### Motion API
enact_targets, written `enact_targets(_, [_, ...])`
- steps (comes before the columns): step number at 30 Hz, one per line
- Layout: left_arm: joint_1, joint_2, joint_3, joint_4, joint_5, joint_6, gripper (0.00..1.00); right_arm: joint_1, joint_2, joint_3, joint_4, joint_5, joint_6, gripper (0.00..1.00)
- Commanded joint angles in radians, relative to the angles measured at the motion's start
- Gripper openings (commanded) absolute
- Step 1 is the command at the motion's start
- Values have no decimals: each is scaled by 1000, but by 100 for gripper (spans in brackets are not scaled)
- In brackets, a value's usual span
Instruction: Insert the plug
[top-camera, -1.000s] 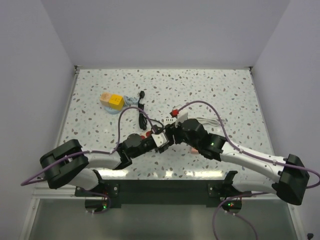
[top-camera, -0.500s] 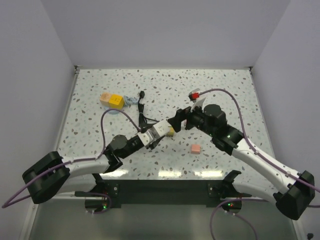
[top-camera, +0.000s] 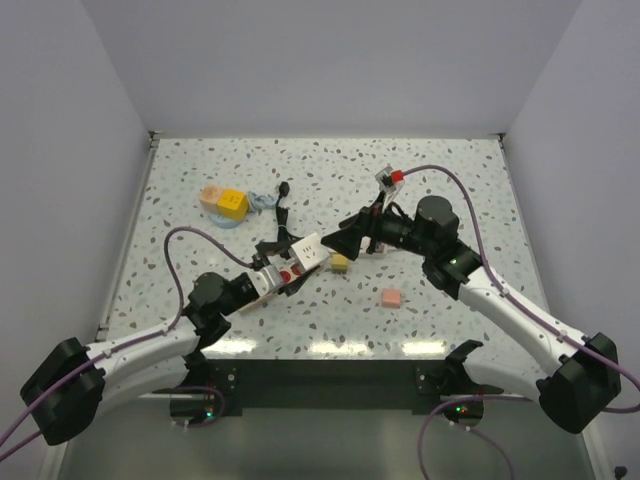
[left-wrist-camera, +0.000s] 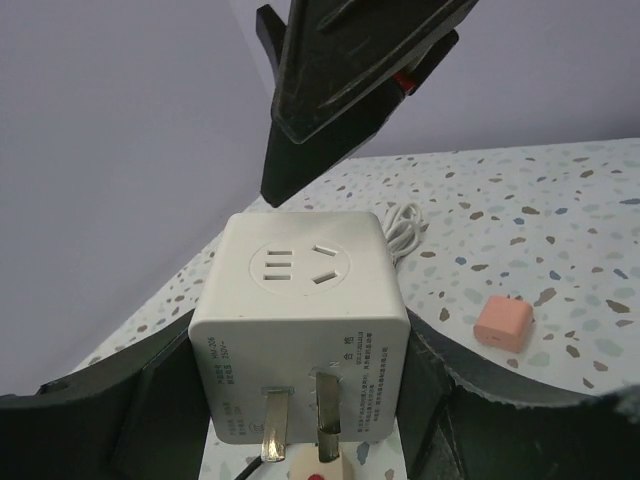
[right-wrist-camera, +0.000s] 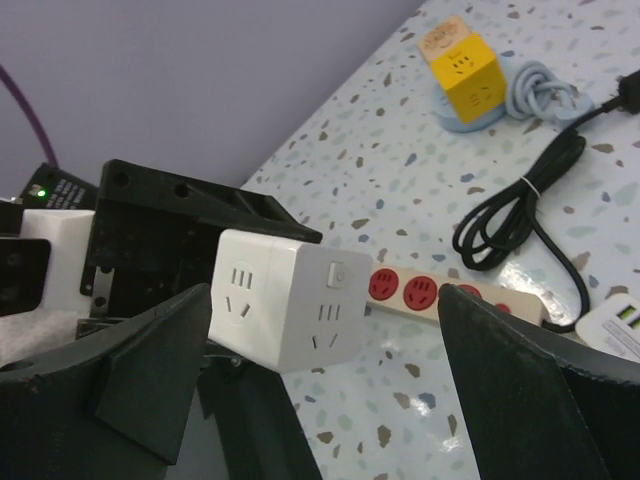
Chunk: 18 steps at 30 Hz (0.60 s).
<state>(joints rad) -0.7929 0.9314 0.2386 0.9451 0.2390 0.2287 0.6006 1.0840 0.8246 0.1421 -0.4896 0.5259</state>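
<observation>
Both arms have pulled apart; left gripper clamps the white cube adapter, right gripper gapes empty at its 3 o'clock.

The left gripper clamps a white cube (sockets on both visible faces) just before a red-socket strip on the bench. The right gripper has its jaws wide apart. A black cord and a yellow cube lie beyond.

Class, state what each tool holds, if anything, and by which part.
The left tool clamps the white cube-shaped plastic plug adapter by two opposite side faces. The right tool, open, holds nothing.
</observation>
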Motion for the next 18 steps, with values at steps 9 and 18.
enact_targets(9, [8,-97,100,76,287,-19,0,-4,-36,-1,200,-196,160,98])
enact_targets(18, [7,-80,174,40,296,64,0,-4,-19,-45,335,-282,256,98])
